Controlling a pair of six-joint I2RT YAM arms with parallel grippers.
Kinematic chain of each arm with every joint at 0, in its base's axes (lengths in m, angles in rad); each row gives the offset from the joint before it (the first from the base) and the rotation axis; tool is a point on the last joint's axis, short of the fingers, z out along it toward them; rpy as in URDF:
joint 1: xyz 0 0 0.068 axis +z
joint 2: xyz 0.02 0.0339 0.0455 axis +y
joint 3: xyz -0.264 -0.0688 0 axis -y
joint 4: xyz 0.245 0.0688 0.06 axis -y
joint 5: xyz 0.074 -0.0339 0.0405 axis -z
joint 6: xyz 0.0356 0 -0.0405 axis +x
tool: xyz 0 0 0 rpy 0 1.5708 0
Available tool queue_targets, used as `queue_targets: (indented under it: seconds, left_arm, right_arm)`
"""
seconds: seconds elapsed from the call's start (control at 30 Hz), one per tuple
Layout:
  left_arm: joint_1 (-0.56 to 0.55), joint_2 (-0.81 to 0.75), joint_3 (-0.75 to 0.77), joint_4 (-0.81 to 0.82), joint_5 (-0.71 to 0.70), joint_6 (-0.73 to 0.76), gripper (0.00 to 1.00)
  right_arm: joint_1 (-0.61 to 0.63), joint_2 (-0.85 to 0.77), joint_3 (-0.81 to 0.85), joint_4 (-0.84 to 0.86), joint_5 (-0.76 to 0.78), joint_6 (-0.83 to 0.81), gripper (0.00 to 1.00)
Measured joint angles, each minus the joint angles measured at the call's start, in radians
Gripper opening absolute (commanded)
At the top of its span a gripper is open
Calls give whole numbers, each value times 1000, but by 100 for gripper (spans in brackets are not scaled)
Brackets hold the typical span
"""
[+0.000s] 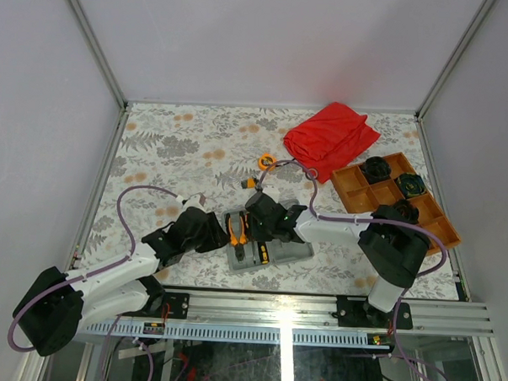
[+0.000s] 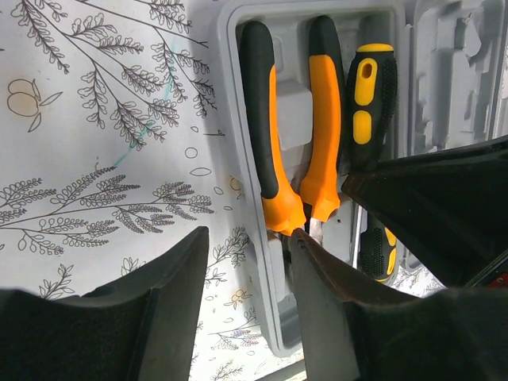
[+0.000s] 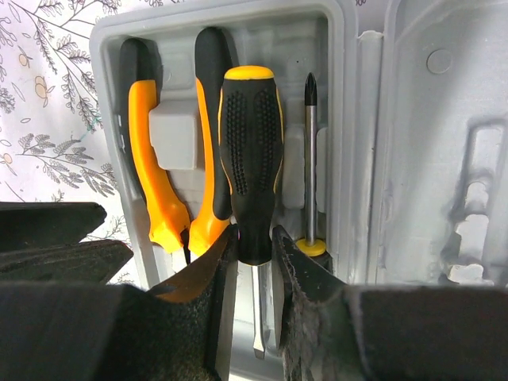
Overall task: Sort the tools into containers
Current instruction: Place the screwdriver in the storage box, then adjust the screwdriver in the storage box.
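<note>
The grey case [image 1: 292, 250] lies open near the table's front, its two trays [image 3: 413, 159] side by side. Orange-handled pliers [image 2: 274, 119] lie in the left tray [image 2: 238, 95]. My right gripper [image 3: 254, 238] is shut on the lower end of a black-and-yellow screwdriver [image 3: 251, 143], which lies beside the pliers [image 3: 151, 159]. A thin Phillips screwdriver [image 3: 311, 159] lies to its right. My left gripper [image 2: 248, 234] is open, its jaws astride the tray's left wall, holding nothing. A round orange tape measure [image 1: 267, 161] and a tiny orange-black piece [image 1: 253, 183] lie on the cloth behind the case.
A red cloth [image 1: 330, 136] is bunched at the back right. An orange-brown divided tray [image 1: 356, 180] holding black round parts [image 1: 376, 169] sits along the right side. The two arms crowd close together over the case.
</note>
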Motion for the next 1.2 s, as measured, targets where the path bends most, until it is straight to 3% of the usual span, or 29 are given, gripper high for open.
queue_targets:
  seconds: [0.37, 0.8, 1.2]
  left_arm:
    - [0, 2, 0, 0, 8, 3, 43]
    - [2, 3, 0, -1, 8, 3, 42]
    - [2, 19, 0, -1, 8, 11, 39]
  right_arm:
    - [0, -2, 23, -41, -1, -4, 46]
    - [0, -106, 13, -60, 5, -21, 44]
    - [0, -261, -190, 72, 24, -93, 44]
